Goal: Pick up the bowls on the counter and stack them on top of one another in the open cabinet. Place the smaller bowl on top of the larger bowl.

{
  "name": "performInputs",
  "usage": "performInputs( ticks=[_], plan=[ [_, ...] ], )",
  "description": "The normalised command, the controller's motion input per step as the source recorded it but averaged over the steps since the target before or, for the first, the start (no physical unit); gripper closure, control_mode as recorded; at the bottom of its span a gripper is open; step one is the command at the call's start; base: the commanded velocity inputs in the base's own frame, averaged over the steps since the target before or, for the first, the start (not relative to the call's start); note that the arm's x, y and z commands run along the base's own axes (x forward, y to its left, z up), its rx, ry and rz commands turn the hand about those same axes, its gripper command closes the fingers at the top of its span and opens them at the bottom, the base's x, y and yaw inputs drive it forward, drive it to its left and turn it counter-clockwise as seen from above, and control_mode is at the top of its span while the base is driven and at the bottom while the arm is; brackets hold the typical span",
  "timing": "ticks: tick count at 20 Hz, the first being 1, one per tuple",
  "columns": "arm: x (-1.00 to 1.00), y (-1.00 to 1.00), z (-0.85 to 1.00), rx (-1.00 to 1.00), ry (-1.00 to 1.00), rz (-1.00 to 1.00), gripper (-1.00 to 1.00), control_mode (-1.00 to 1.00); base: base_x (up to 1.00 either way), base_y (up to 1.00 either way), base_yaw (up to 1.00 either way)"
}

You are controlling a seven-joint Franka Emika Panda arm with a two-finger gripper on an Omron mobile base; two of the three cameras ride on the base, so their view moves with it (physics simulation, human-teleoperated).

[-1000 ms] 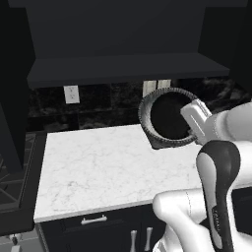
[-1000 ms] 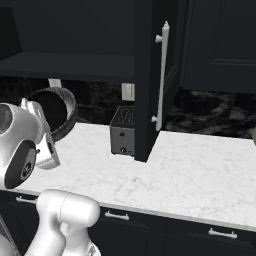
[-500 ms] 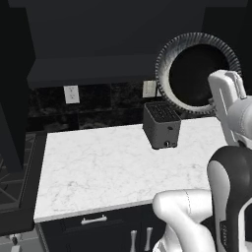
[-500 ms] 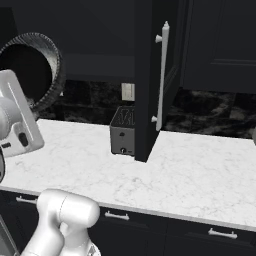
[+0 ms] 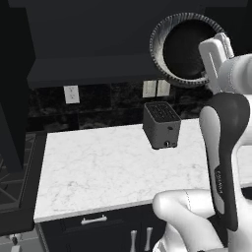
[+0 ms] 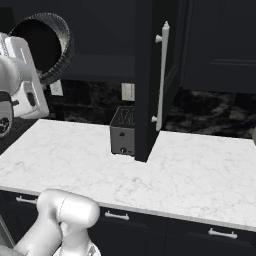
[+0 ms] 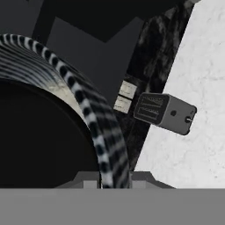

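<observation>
Grey bowl (image 5: 189, 49): ribbed outside, dark inside as it shows here; held high in the air on the right, tipped on edge so its mouth faces back toward the room; level with the cabinet (image 5: 98, 44) recess, above and right of the toaster (image 5: 161, 124); not yet on the shelf

Gripper (image 7: 113, 178): pinched narrow on the grey bowl's rim at its right side; in the hand view the two tips sit either side of the ribbed wall (image 7: 94, 118), one inside and one outside

Black bowl: whether a smaller bowl sits nested inside the grey one I cannot tell, the inside reads only as a black round; none stands on the counter (image 5: 108, 167)

Counter: white marble, bare apart from the toaster at its far edge by the wall sockets (image 5: 156, 88)

Cabinet: dark recess over the counter's far side, shelf edge (image 5: 93, 74) plain in the left view; its door (image 6: 155, 75) stands swung out to the right, past the toaster; nothing made out on the shelf, though it is very dark in there

Progress, by my reckoning: about the middle; the grey bowl is lifted and carried up to shelf height; left to do: level it, set it down in the recess, let go; then see the small bowl on top, if it is not there already
</observation>
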Motion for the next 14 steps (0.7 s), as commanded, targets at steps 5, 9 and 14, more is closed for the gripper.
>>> performInputs(
  ticks=[5, 9, 14],
  plan=[
    [0.85, 0.0, -0.03, 0.0, 0.08, 0.0, 1.0, -1.0, 0.0, 0.0, 0.0],
    [0.85, -0.04, -0.07, 0.0, 0.0, 0.0, 1.0, -1.0, 0.0, 0.0, 0.0],
    [0.74, -0.11, -0.09, 0.01, 0.0, 0.0, 1.0, -1.0, 0.0, 0.0, 0.0]
  ],
)
